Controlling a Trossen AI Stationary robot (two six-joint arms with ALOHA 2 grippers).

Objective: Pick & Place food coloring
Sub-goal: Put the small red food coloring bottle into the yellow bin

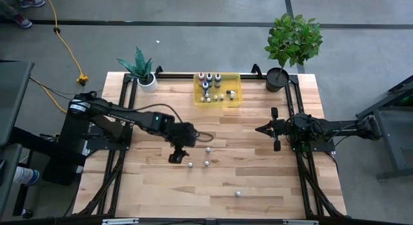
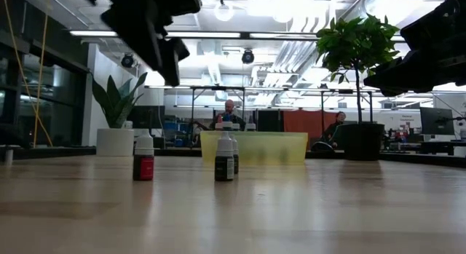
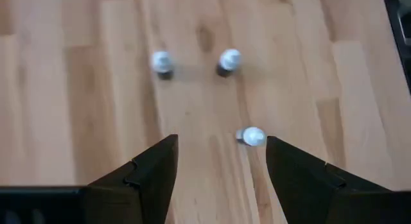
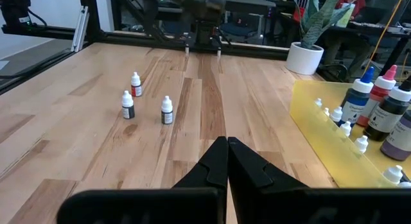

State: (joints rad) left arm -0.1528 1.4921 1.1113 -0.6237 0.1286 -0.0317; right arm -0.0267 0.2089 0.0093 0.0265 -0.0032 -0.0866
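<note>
Three tiny food coloring bottles (image 1: 208,149) (image 1: 190,164) (image 1: 206,163) stand upright on their bases on the wooden table, left of its middle. One more (image 1: 238,193) stands alone toward the near edge. My left gripper (image 1: 180,157) hovers open above the table beside the three, tilted downward. In its wrist view the nearest bottle (image 3: 252,136) shows just ahead of the fingertips, near one finger (image 3: 289,166), untouched. My right gripper (image 4: 226,150) waits shut at the table's right side (image 1: 259,129). Several other bottles stand in the yellow tray (image 1: 235,89).
The yellow tray sits at the far edge, between a small white-potted plant (image 1: 146,77) and a large plant in a black pot (image 1: 279,77). Black frame rails (image 1: 293,102) run along the sides. Bare wood stretches across the near half of the table (image 1: 161,193).
</note>
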